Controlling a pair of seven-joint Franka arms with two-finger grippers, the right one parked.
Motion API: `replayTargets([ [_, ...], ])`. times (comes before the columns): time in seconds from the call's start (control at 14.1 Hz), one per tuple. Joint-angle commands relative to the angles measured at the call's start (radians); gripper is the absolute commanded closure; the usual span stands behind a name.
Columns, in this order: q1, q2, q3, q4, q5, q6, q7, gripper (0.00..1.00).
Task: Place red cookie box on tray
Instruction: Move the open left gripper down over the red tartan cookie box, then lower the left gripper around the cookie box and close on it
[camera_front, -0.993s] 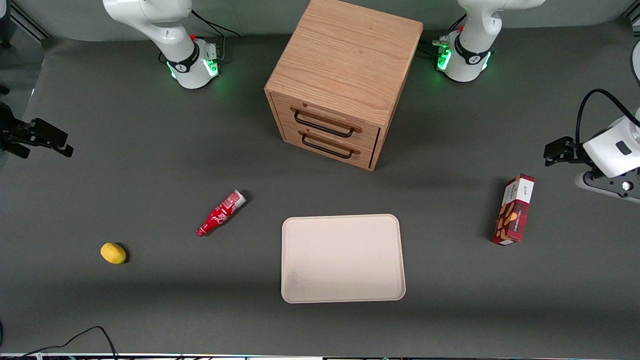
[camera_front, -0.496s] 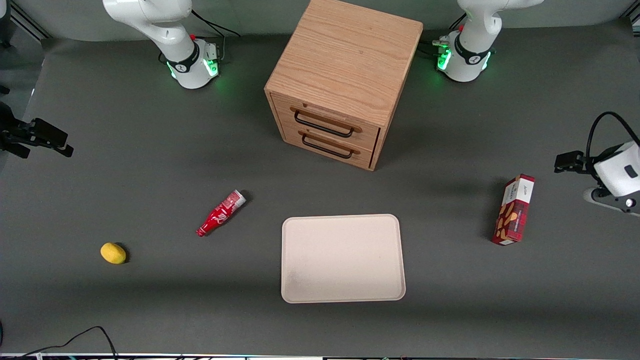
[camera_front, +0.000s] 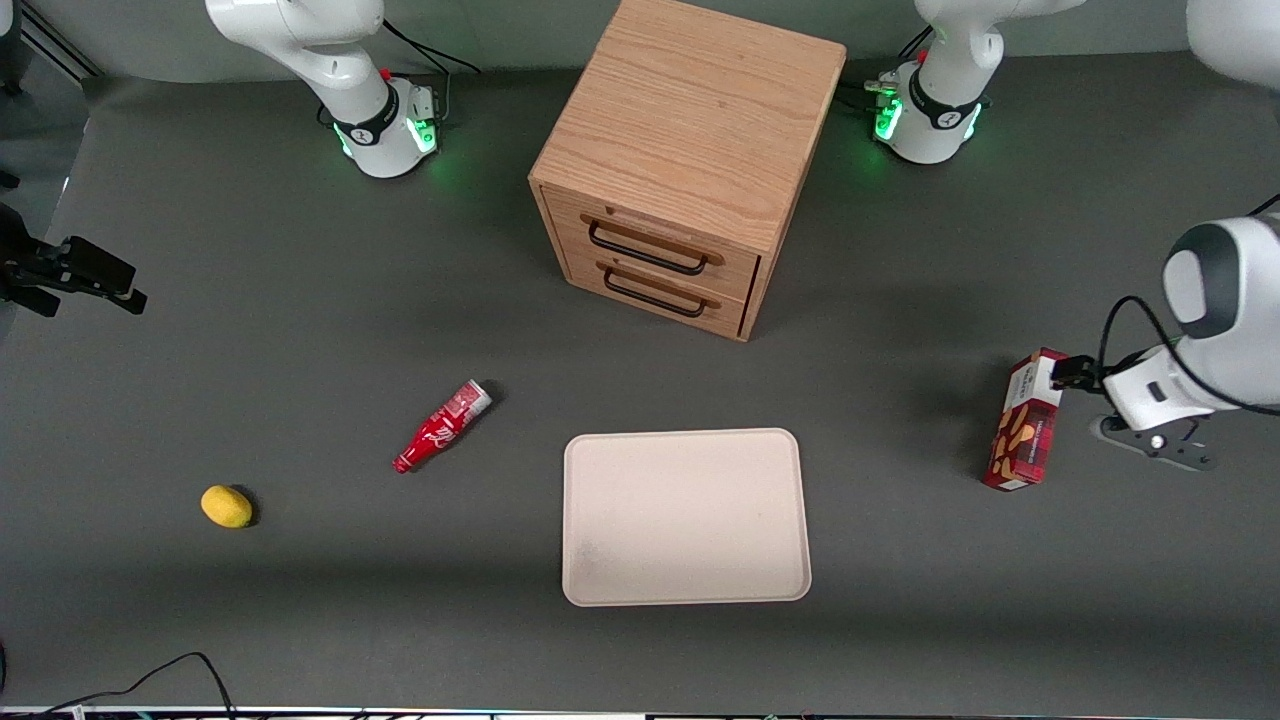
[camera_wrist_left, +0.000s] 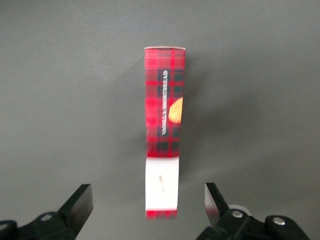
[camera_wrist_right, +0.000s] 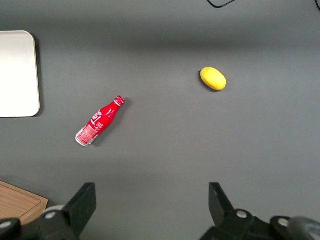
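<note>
The red cookie box (camera_front: 1027, 420) lies flat on the table (camera_front: 300, 300) toward the working arm's end, well apart from the tray (camera_front: 686, 517), which sits in front of the wooden drawer cabinet (camera_front: 680, 160) and nearer the front camera. The pincer (camera_front: 1068, 372) hovers above the white end of the box; in the wrist view its fingers (camera_wrist_left: 80, 205) are spread wide, with the box (camera_wrist_left: 163, 130) lying between them and touching neither. Nothing is gripped. The step in hand appears to be the approach to the grasp: the pincer is aligned across the narrow width of the box but not lowered onto it. The next move likely calls for descending until the fingers straddle the box sides, preferably nearer its middle for balance, then pressing together, lifting, and carrying the box across to the tray. A red bottle (camera_front: 441, 427) and a lemon (camera_front: 226, 506) lie toward the parked arm's end and are not involved.
</note>
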Motion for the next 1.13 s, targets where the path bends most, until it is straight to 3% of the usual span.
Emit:
replayTargets([
  [0.0,0.001,0.013,-0.002,-0.053,-0.025,0.094,0.022,0.00],
  [0.78,0.001,0.078,-0.002,-0.149,-0.025,0.331,0.079,0.00],
  [0.92,0.001,0.082,-0.003,-0.154,-0.026,0.346,0.079,0.03],
  [1.06,-0.002,0.082,-0.003,-0.158,-0.026,0.349,0.077,0.14],
])
